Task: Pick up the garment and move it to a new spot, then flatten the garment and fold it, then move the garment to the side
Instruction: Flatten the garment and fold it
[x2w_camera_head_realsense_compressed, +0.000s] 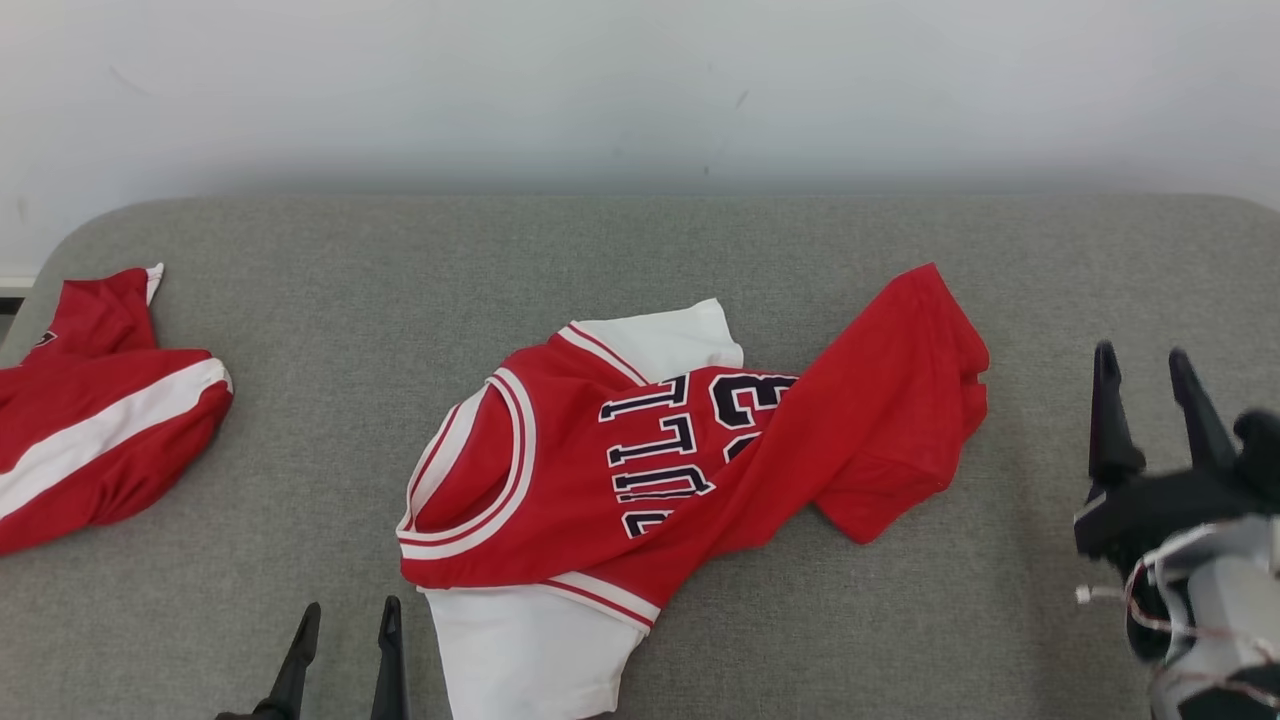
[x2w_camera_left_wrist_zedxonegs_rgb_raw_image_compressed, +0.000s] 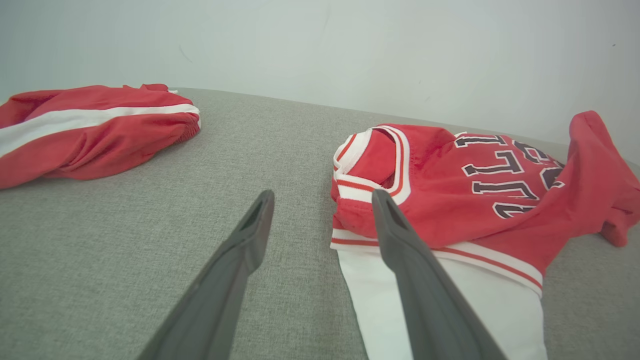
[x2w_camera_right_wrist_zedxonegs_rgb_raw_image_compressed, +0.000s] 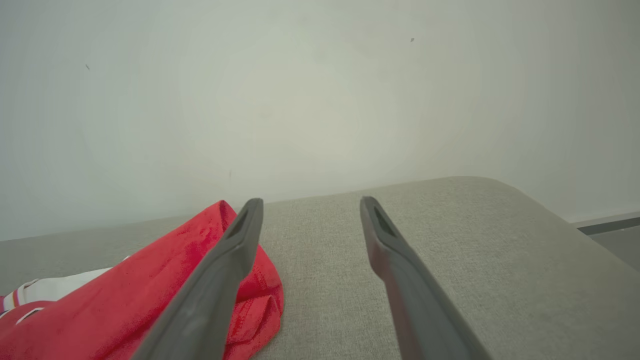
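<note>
The garment (x2w_camera_head_realsense_compressed: 690, 450) lies crumpled at the centre of the grey table (x2w_camera_head_realsense_compressed: 800, 250), its red hem doubled over the lettering. Treat flattening as the step in hand. The left gripper (x2w_camera_head_realsense_compressed: 350, 606) and right gripper (x2w_camera_head_realsense_compressed: 1142, 353) stand open and empty (neither touches cloth). Next, pinch the doubled hem and draw it out straight.

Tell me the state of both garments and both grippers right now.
Red jersey: rumpled, one end flopped over its lettering, not held.
Striped red garment: bunched at the far left, not held.
Left gripper: open, empty.
Right gripper: open, empty.
</note>
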